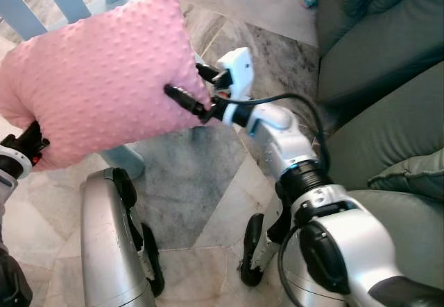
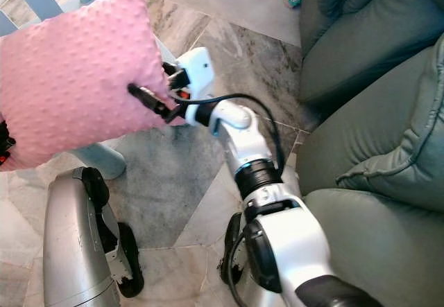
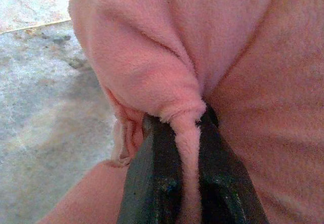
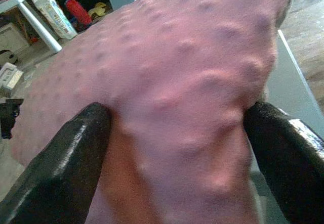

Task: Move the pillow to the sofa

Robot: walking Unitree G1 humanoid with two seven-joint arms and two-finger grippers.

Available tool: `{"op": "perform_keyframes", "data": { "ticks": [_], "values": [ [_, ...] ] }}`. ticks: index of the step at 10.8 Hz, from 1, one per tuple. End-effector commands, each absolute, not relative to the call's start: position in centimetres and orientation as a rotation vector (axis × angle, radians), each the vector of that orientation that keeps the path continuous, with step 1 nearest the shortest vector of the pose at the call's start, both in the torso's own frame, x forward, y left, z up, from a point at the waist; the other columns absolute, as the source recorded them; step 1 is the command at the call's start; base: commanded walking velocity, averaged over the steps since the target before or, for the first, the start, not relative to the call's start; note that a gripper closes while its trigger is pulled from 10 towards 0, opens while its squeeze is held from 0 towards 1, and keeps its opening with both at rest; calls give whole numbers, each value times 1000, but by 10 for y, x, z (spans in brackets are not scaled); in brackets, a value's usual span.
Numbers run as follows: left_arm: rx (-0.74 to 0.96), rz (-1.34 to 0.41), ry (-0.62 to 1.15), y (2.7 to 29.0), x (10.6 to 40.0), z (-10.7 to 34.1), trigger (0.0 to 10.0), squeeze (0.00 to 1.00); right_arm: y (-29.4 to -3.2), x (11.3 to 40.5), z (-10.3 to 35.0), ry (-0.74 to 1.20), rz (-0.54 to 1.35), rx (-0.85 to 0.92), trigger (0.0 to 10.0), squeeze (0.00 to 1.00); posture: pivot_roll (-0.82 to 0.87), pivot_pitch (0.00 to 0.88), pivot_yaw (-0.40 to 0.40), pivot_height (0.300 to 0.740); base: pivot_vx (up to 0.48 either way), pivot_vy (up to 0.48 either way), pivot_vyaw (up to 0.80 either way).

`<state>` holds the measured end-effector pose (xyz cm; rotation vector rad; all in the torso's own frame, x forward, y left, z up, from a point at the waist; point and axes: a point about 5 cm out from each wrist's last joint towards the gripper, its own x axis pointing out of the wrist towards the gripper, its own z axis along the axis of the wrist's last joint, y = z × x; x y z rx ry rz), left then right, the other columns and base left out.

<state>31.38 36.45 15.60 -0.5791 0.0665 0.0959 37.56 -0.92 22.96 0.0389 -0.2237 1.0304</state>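
Pink pillow (image 1: 97, 78) on the light blue chair between both tools | left tool (image 3: 188, 133) pinching a fold, right tool (image 1: 193, 89) clamped on its edge | sofa (image 1: 388, 78) off beyond right tool | thin pinch might slip mid-swing

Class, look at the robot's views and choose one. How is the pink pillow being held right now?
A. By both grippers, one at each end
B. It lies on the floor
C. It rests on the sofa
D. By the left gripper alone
A: the left gripper pinches a fold of the pink pillow, and the right gripper clamps its other end, while it rests on the chair.
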Motion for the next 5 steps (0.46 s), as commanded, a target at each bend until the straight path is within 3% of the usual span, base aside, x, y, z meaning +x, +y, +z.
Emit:
{"op": "perform_keyframes", "data": {
  "ticks": [1, 2, 3, 5],
  "values": [
    [-577, 91, 134, 360, 310, 141, 0, 0, -1, 370, 223, -215, 1039, 23, 10000, 0, 45, 519, -73, 413, 0, 0, 0],
    [-577, 91, 135, 360, 310, 140, 0, 0, 4, 368, 222, -215, 1047, 20, 10000, 0, 44, 519, -74, 413, 0, 0, 0],
    [-578, 88, 134, 359, 311, 140, 0, 0, 10, 362, 220, -211, 1098, 37, 0, 0, 41, 518, -76, 413, 0, 0, 0],
    [-577, 87, 133, 358, 311, 140, 0, 0, 11, 355, 212, -188, 1161, 52, 0, 0, 39, 518, -75, 413, 0, 0, 0]
  ]
}}
